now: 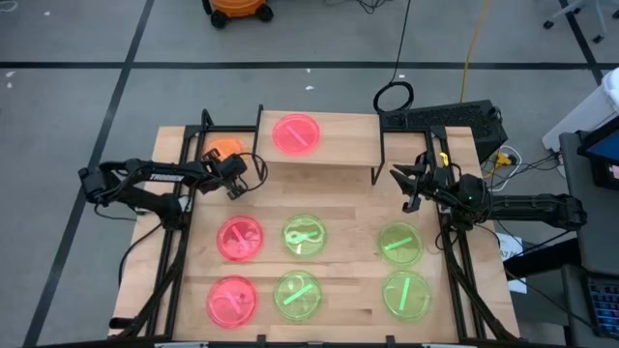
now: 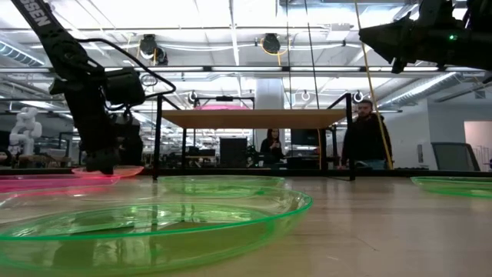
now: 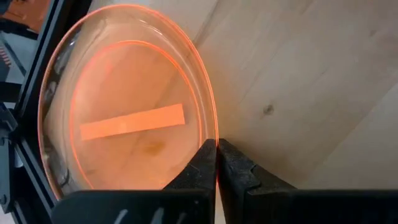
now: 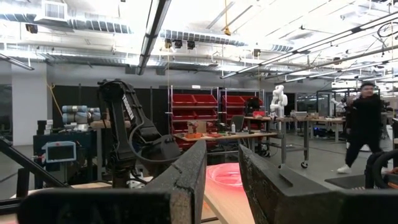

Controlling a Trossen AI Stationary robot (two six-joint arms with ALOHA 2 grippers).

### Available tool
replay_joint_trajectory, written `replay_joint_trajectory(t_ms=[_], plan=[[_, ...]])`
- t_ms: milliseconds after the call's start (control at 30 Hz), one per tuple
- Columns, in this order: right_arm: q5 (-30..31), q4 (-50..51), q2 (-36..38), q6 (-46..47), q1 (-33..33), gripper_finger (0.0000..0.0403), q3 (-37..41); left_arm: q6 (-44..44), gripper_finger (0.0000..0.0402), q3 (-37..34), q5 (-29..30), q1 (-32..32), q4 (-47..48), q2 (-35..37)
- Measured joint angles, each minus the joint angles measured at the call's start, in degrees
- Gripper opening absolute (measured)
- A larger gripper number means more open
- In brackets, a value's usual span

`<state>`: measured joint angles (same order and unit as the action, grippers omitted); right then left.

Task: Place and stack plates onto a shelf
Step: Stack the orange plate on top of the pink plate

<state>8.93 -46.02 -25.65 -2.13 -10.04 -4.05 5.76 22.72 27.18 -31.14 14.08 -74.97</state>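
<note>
The orange plate (image 1: 221,150) lies on the table just left of the shelf (image 1: 338,150); it fills the left wrist view (image 3: 124,106), with a stick-like mark inside. My left gripper (image 1: 233,170) (image 3: 217,163) is shut on its rim. A pink plate (image 1: 295,133) rests flat on the shelf board. Two pink plates (image 1: 239,238) (image 1: 232,300) and several green plates (image 1: 304,237) (image 1: 398,243) lie flat on the table in front. My right gripper (image 1: 406,186) (image 4: 222,171) hangs open above the table, right of the shelf. My left gripper pinches the orange plate's rim (image 3: 215,127) between its two fingers, one finger on the inner side of the rim and one on the outer side. The fingers come from above, slanting down. In the low view the plate (image 2: 108,171) sits at table level under the gripper.
The shelf's black legs (image 1: 379,155) stand beside both grippers. Black frame rails (image 1: 174,261) run along the table's left and right edges. A green plate (image 2: 146,223) lies close before the low camera. People (image 2: 367,135) stand in the room beyond the table.
</note>
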Motion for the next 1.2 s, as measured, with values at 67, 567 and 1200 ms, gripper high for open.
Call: replay_joint_trajectory(t_ms=[67, 567, 1200], plan=[[0.0, 0.0, 0.0, 0.0, 0.0, 0.0077, 0.0, -0.4, 0.0004, 0.0, 0.0, 0.4, -0.1, 0.4], [0.0, 0.0, 0.0, 0.0, 0.0, 0.0077, 0.0, -3.3, 0.0001, 0.0, 6.7, 4.5, 0.8, 16.0], [0.0, 0.0, 0.0, 0.0, 0.0, 0.0077, 0.0, 14.2, 0.0, 23.2, 9.1, 11.3, 4.3, 18.8]])
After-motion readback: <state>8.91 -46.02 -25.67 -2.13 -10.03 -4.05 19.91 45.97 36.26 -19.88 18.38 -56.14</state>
